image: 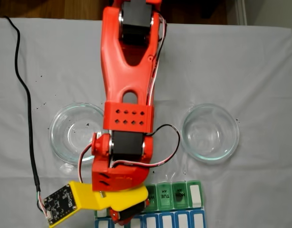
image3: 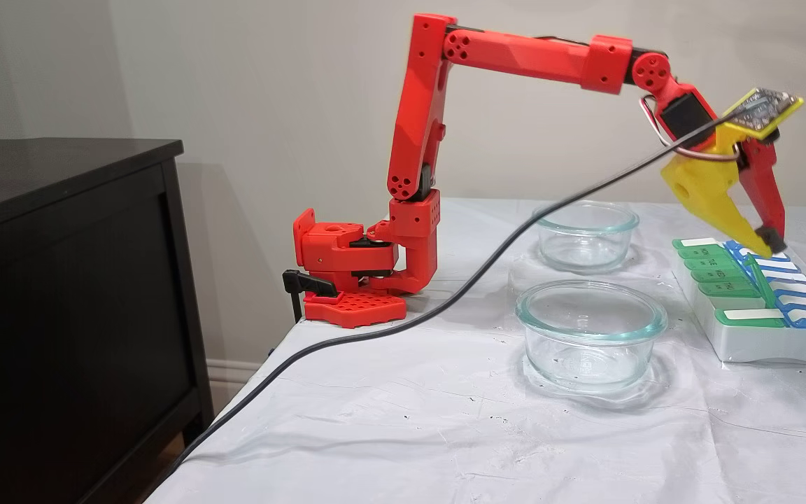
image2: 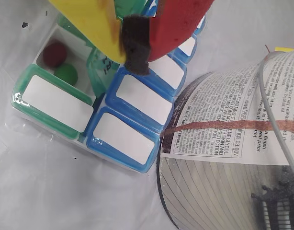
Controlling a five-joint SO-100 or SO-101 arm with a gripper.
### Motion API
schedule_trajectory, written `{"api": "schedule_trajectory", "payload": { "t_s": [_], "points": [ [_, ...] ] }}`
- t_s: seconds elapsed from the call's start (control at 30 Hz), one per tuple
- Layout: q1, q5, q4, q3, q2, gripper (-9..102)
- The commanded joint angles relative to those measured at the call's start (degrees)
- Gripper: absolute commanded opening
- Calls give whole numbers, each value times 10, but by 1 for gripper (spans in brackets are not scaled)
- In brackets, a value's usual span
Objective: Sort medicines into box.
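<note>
The box (image3: 760, 343) is a pill organiser with a green row and a blue row, at the table's right end. One green lid (image3: 758, 278) stands open. In the wrist view that open compartment holds two medicines, a dark red ball (image2: 54, 53) and a green ball (image2: 66, 74), next to a closed green lid (image2: 53, 103). My gripper (image2: 135, 45), one yellow finger and one red, is shut with nothing seen between its black pads. It hovers just above the blue row (image3: 770, 246). From above, the gripper (image: 124, 216) covers the left part of the box (image: 172, 194).
Two clear glass dishes (image: 74, 133) (image: 210, 133) stand empty either side of the arm. A paper-wrapped cylinder (image2: 233, 143) stands close beside the box's blue row. A black cable (image: 22, 85) trails over the white cloth. A dark cabinet (image3: 67, 280) stands off the table.
</note>
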Motion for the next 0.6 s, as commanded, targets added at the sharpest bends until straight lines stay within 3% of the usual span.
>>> {"api": "schedule_trajectory", "payload": {
  "t_s": [0.0,0.3,0.57],
  "points": [
    [4,3,23,-70,11,0],
    [2,13,155,-156,-41,0],
    [-11,8,165,-157,-67,0]
  ]
}}
